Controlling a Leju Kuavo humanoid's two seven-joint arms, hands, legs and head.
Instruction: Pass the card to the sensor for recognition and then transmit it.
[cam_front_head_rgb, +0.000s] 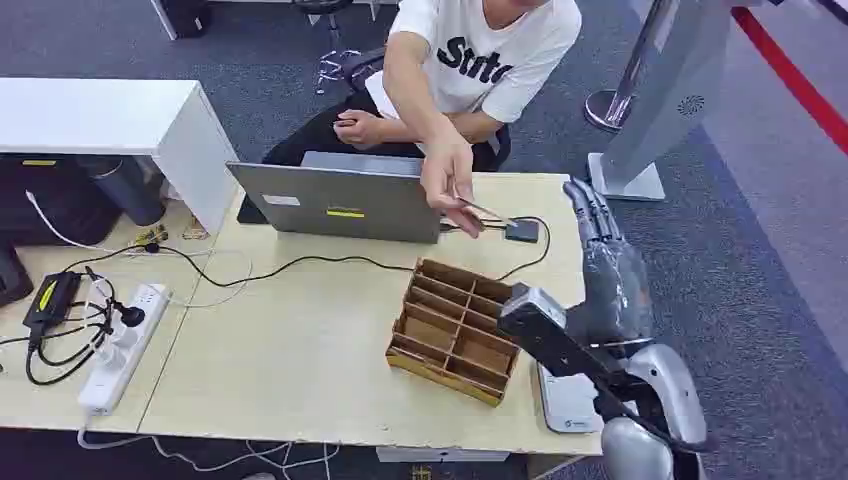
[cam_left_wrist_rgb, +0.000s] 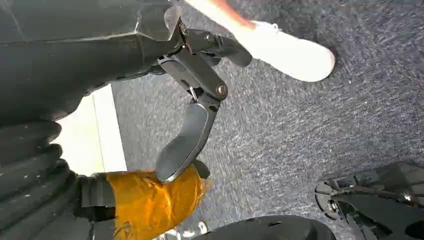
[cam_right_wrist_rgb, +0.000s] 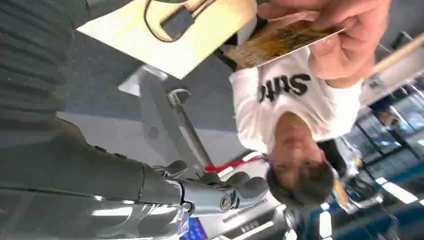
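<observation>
The card (cam_front_head_rgb: 478, 209) is pinched in a person's hand (cam_front_head_rgb: 447, 176) just above the table (cam_front_head_rgb: 290, 350), beside the small dark sensor (cam_front_head_rgb: 521, 231); the right wrist view shows it as a gold card (cam_right_wrist_rgb: 280, 42) under that hand's fingers. Around the sensor, from largest to smallest: the grey laptop (cam_front_head_rgb: 335, 200) stands just beside it on the person's side, and the wooden divider tray (cam_front_head_rgb: 455, 325) lies near it, toward the robot. The right hand (cam_front_head_rgb: 595, 225) hovers near the sensor at the table edge, fingers extended and apart, holding nothing. The left hand (cam_left_wrist_rgb: 192, 100) hangs over carpet, its fingers loose and apart, holding nothing.
</observation>
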